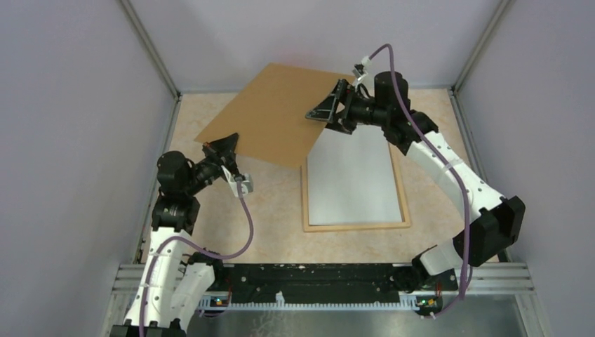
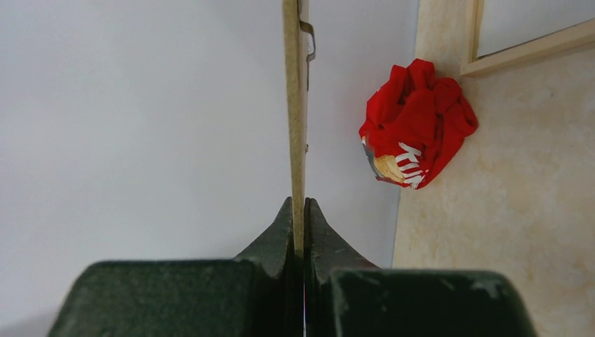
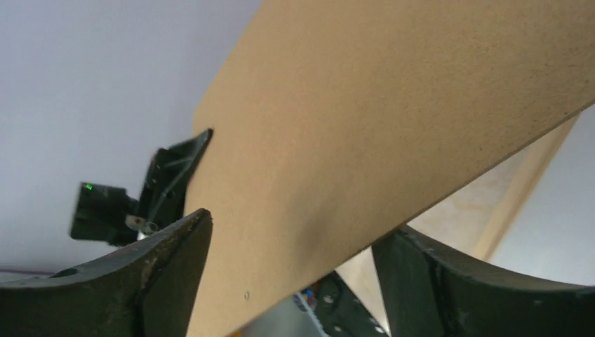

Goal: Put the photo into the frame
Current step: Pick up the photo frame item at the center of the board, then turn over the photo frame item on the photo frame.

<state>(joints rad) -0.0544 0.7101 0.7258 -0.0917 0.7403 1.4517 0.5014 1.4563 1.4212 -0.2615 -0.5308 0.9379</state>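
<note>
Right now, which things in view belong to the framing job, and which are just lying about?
Job: frame; pale sheet inside it (photo or glass, cannot tell); backing board, pinched by left gripper, with the open right gripper astride its edge.
Lying about: red crumpled wad by the wall.

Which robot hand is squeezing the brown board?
The left gripper: its fingers are shut tight on the edge of the brown board. The right gripper only has its fingers spread wide around the board, not pinching it.
</note>
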